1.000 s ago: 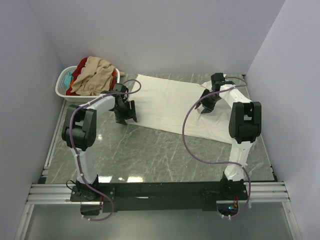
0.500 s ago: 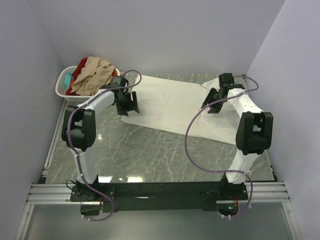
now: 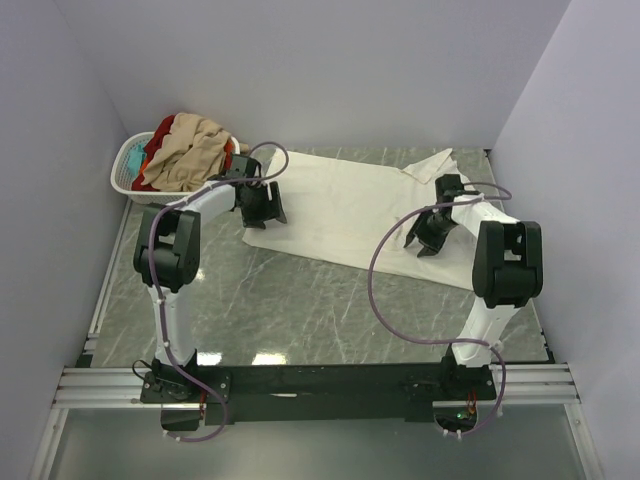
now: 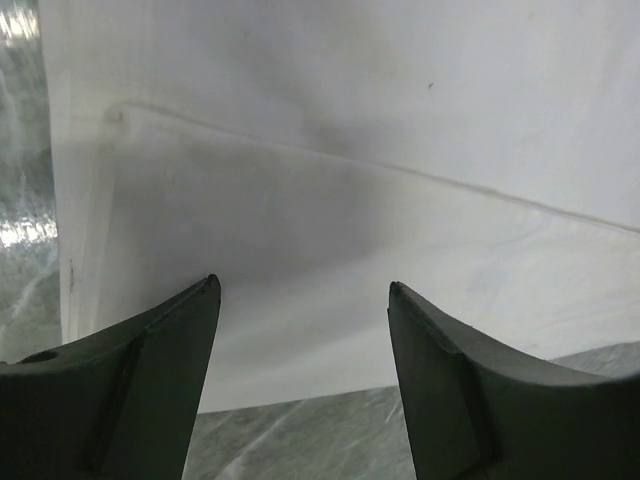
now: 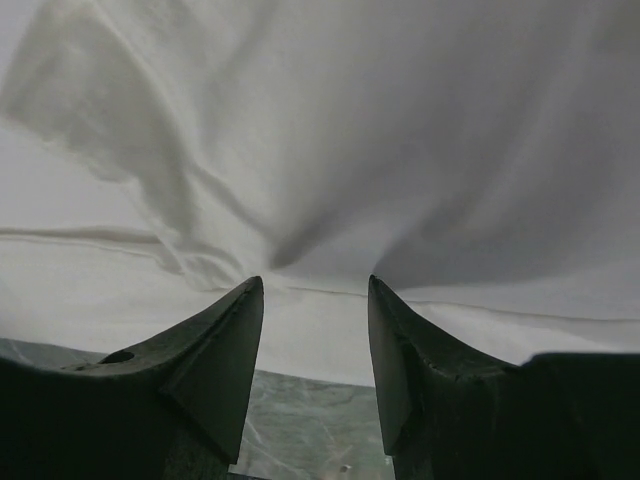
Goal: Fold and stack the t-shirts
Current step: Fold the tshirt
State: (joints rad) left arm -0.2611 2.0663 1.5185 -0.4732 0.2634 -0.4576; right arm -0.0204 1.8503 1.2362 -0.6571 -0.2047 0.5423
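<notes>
Your left fingers (image 4: 150,350) spread wide, over the near left corner of the cream-white t-shirt (image 3: 340,205), your right fingers (image 5: 205,345) narrowly parted, over its creased right side

White slotted basket (image 3: 124,172) in far-left corner of marble table (image 3: 300,300)
</notes>
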